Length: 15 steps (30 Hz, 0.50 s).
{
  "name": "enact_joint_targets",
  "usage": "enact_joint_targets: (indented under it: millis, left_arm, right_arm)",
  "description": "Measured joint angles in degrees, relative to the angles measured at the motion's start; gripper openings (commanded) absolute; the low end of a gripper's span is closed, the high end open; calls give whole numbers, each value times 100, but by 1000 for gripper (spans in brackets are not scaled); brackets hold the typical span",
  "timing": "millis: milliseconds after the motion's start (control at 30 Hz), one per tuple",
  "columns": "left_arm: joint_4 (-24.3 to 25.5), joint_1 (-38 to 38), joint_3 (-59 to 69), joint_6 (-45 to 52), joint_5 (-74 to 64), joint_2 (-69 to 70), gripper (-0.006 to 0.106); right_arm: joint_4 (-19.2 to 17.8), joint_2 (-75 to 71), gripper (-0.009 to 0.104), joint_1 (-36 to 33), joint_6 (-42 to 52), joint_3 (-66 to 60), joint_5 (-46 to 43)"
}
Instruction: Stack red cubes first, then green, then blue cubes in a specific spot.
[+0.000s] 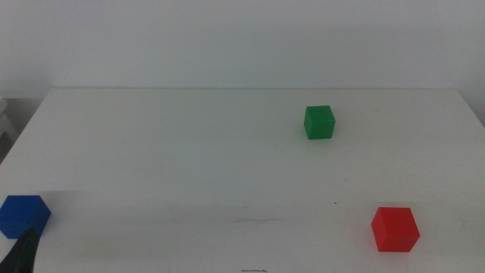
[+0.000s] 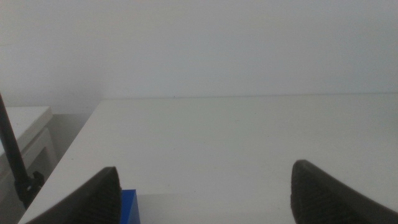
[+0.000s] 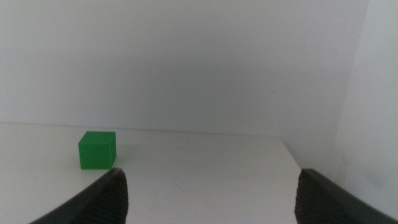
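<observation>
The red cube (image 1: 395, 229) sits on the white table at the front right. The green cube (image 1: 319, 122) sits further back, right of centre; it also shows in the right wrist view (image 3: 97, 150). The blue cube (image 1: 23, 215) sits at the front left edge. It also shows in the left wrist view (image 2: 129, 206), just inside one jaw. My left gripper (image 2: 208, 199) is open and empty; only a dark jaw tip (image 1: 23, 254) shows at the bottom left of the middle view, just in front of the blue cube. My right gripper (image 3: 211, 199) is open and empty, out of the middle view.
The white table (image 1: 227, 152) ends at a white wall behind. A white piece of furniture (image 2: 25, 130) and a thin dark rod (image 2: 15, 158) stand off the table's left side. The table's right edge (image 3: 305, 168) shows in the right wrist view.
</observation>
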State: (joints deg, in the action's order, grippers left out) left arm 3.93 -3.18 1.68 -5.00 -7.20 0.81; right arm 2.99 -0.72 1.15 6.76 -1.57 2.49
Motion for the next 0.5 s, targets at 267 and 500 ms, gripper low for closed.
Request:
enact_joint_targets:
  millis: [267, 500]
  left_arm:
    - [0, 0, 0, 0, 0, 0, 94]
    - [0, 0, 0, 0, 0, 0, 94]
  right_arm:
    - [0, 620, 94, 0, 0, 1520, 1544]
    - [31, 2212, 94, 0, 0, 3276, 3103]
